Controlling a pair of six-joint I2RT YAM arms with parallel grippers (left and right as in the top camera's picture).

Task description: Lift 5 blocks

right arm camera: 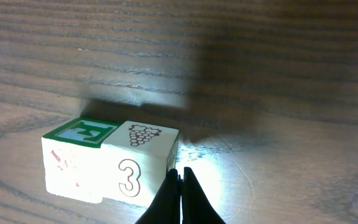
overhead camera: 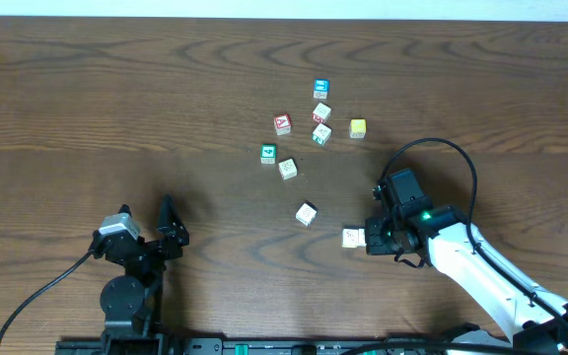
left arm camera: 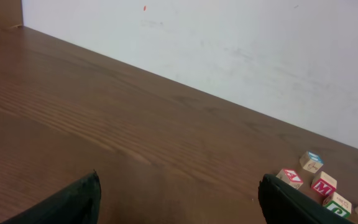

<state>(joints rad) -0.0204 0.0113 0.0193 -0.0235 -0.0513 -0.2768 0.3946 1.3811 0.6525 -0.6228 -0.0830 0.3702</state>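
Several small blocks lie on the wooden table. A yellow block (overhead camera: 358,128) and cream blocks (overhead camera: 321,112), (overhead camera: 287,169), (overhead camera: 306,213) sit right of centre. Another cream block (overhead camera: 353,237) rests just left of my right gripper (overhead camera: 368,239). In the right wrist view this block (right arm camera: 138,165) shows grapes on top and a 3 on its side, with a green-framed face against its left. My right gripper (right arm camera: 180,173) is shut and holds nothing, its tips at that block's right front corner. My left gripper (overhead camera: 173,229) (left arm camera: 179,177) stands wide open over bare table, far from the blocks.
Red-faced cubes (overhead camera: 282,123) (left arm camera: 289,178), a green-faced cube (overhead camera: 268,154) and a blue-faced cube (overhead camera: 320,90) (left arm camera: 311,162) lie among the cream ones. A white wall (left arm camera: 229,50) borders the table's far edge. The right arm's cable (overhead camera: 442,148) loops above it.
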